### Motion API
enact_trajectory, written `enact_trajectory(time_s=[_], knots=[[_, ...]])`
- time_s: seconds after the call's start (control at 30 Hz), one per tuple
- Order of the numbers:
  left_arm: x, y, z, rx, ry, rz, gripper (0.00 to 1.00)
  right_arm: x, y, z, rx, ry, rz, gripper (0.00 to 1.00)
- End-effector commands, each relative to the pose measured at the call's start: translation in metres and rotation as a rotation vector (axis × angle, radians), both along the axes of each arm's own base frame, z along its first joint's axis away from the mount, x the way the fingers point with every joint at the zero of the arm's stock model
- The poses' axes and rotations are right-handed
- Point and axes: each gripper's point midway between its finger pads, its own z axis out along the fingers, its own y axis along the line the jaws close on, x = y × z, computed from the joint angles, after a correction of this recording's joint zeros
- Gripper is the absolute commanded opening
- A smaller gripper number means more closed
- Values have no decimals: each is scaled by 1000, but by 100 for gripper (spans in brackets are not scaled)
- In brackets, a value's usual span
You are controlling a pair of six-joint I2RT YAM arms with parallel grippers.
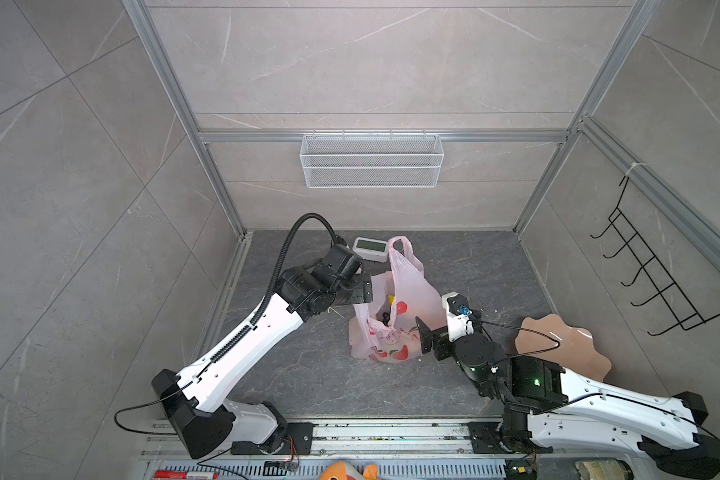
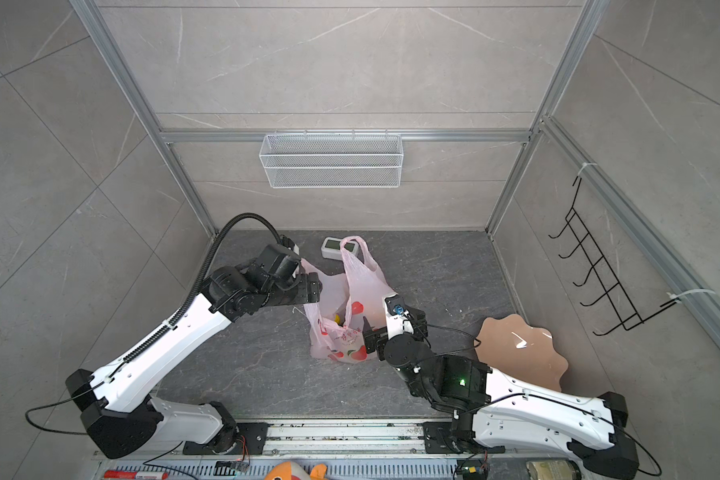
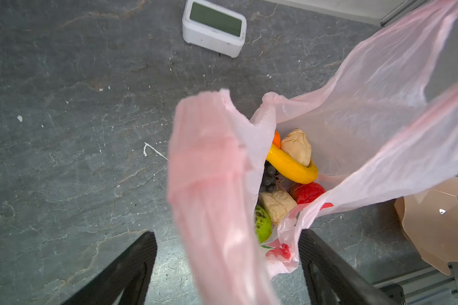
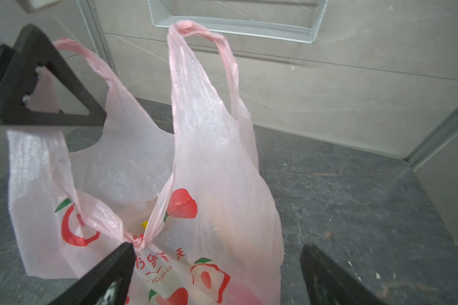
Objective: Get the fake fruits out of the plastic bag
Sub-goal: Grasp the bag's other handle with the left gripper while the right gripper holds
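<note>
A dark grey stone tabletop (image 1: 308, 382) fills the lower middle of both top views. At its centre stands the pink plastic bag (image 1: 410, 291), mouth up, with its 2 handle loops raised. A peach scalloped bowl (image 1: 574, 345) is at the table's right edge.

The left gripper (image 3: 226, 233), left of the bag, has its jaws spread wide, with 1 handle loop between them. The right gripper (image 4: 218, 247), at the bag's right, is also spread wide and grips nothing; no finger touches the bag's gathered rim.

The fake fruits (image 3: 288, 171) lie inside the bag:
- a yellow banana (image 3: 299, 175)
- 2 beige lumps (image 3: 296, 148)
- a red apple (image 3: 307, 192)
- a green bumpy fruit (image 3: 262, 224)
- dark grapes (image 3: 269, 177)
</note>
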Motion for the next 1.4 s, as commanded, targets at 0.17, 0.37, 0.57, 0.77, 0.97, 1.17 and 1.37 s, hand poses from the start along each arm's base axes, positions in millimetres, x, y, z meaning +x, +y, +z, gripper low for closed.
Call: enact_trajectory(time_s=[0.17, 0.37, 0.57, 0.77, 0.97, 1.17, 1.37], knots=[[4, -13, -33, -23, 53, -5, 59, 31, 0, 22, -14, 60, -147, 100], [1, -32, -31, -150, 10, -77, 24, 49, 30, 41, -27, 93, -107, 100], [-3, -41, -15, -244, -53, -130, 0, 62, 60, 62, -17, 133, -88, 100], [-10, -47, 2, -303, -130, -180, 0, 87, 81, 65, -47, 178, -123, 100], [-14, -49, 7, -320, -152, -205, 0, 129, 89, 54, -32, 218, -144, 100], [-15, -48, 7, -318, -163, -206, 0, 163, 92, 33, -88, 252, -198, 95], [-17, -45, 14, -311, -171, -211, 0, 169, 85, 19, -92, 278, -213, 66]])
